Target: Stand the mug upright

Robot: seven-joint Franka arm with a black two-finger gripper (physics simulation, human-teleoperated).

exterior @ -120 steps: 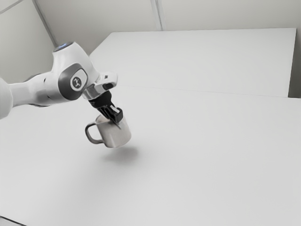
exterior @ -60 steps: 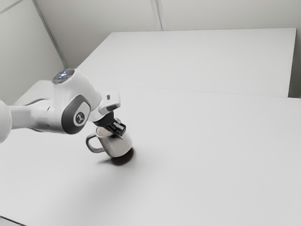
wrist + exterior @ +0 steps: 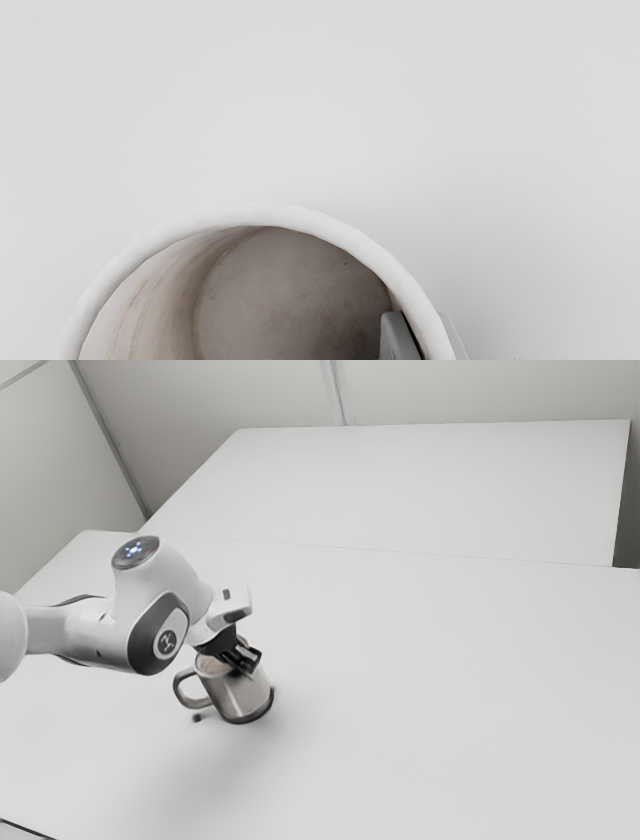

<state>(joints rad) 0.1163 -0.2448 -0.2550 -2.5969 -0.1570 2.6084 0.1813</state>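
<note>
The mug (image 3: pixel 240 695) is facing mouth-up below the fingers (image 3: pixel 399 337); they're clamping its rim (image 3: pixel 280 214), one reaching inside, one staying outside.

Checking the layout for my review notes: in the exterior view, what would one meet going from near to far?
Dark line in the near corner → mug → thin line across the white table → back wall.

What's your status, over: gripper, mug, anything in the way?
Gripper shut on the mug, one finger inside. Mug base-down, looks near upright, at or just above table. Withdrawal: inner finger could snag unless gripper opens.
</note>
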